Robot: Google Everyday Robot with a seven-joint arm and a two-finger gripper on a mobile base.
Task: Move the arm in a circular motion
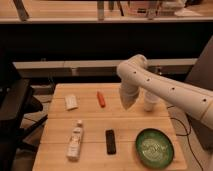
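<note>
Arm: the glossy white arm [172,91] enters from the right edge of the frame and climbs leftward to a bulbous elbow near the centre. From there it bends down toward the tabletop.
Gripper: the gripper [128,104] is the arm's pale tip, pointing down in the middle of the frame over the far half of the table. Its fingers are drawn together, narrow (they read as one blunt end). Whether it touches the wood cannot be told.
Table: a light wooden table [125,125] fills the lower half of the frame.
Cup: a small white cup [150,103] stands just right of the gripper, partly hidden by the arm.
Orange item: a short orange-red thing [101,99] lies left of the gripper, apart from it.
White packet: a white packet [71,102] lies flat toward the table's far left.
Bottle: a white bottle [75,141] lies on its side at lower left.
Black bar: a black bar [110,141] lies at lower centre, near the bottle and not touching it.
Green bowl: a green bowl [155,148] sits at lower right, by the table's front corner.
</note>
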